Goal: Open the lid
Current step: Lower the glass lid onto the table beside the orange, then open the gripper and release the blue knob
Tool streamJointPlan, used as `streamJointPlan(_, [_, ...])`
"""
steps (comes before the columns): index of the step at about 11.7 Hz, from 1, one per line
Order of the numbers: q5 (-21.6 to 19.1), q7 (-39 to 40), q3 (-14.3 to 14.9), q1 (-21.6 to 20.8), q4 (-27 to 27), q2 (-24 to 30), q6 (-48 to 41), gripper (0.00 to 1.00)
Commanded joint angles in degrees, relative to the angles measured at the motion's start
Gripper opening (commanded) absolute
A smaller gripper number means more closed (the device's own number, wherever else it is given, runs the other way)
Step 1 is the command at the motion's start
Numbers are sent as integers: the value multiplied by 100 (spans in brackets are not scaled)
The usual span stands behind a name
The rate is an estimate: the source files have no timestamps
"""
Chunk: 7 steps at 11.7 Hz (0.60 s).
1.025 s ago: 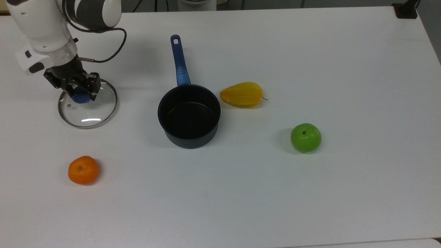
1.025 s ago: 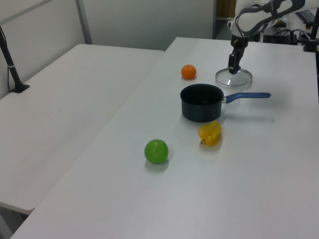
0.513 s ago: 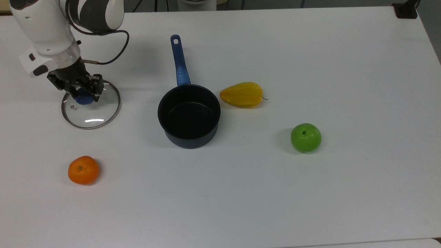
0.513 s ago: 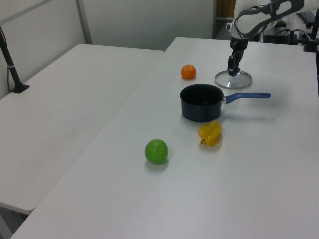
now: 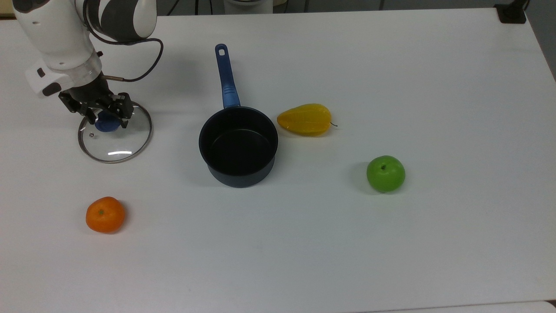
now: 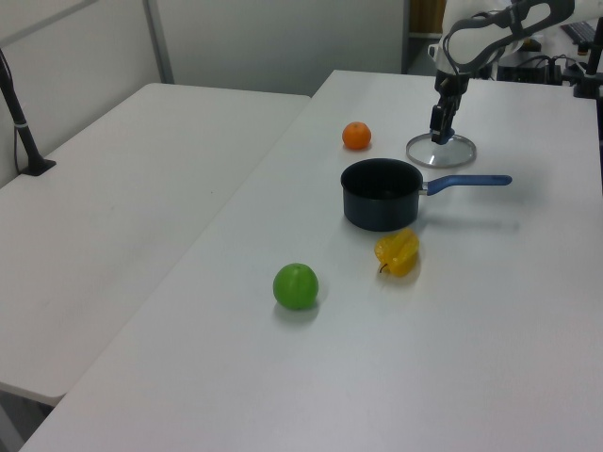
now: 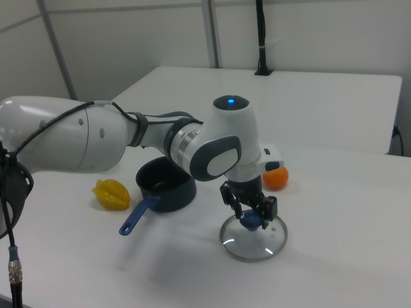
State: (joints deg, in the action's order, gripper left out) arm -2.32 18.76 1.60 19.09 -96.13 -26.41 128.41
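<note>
The clear glass lid (image 5: 117, 140) with a thin metal rim lies flat on the white table at the top view's left, apart from the dark saucepan (image 5: 238, 145), which stands uncovered with its long blue handle pointing away. My gripper (image 5: 107, 116) hangs just over the lid's blue knob (image 5: 106, 125), open, one finger on each side of the knob. In the right view the gripper (image 7: 252, 213) stands over the lid (image 7: 254, 241), and in the left view the gripper (image 6: 440, 132) is above the lid (image 6: 441, 149), beyond the saucepan (image 6: 380, 193).
An orange (image 5: 105, 214) lies near the front left in the top view. A yellow fruit (image 5: 305, 119) rests just right of the saucepan, and a green apple (image 5: 385, 173) sits further right. A black cable loops from the arm above the lid.
The lid shifted slightly to the top view's right and settled flat. The gripper then opened a little wider around the blue knob.
</note>
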Motion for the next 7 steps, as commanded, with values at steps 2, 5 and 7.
streamJointPlan(2, [-23,13,51,-64,-55,241,44,100])
streamJointPlan(5, [-41,-100,51,-72,-20,504,-200,100])
streamJointPlan(7, [-23,-651,16,-212,84,846,-675,100])
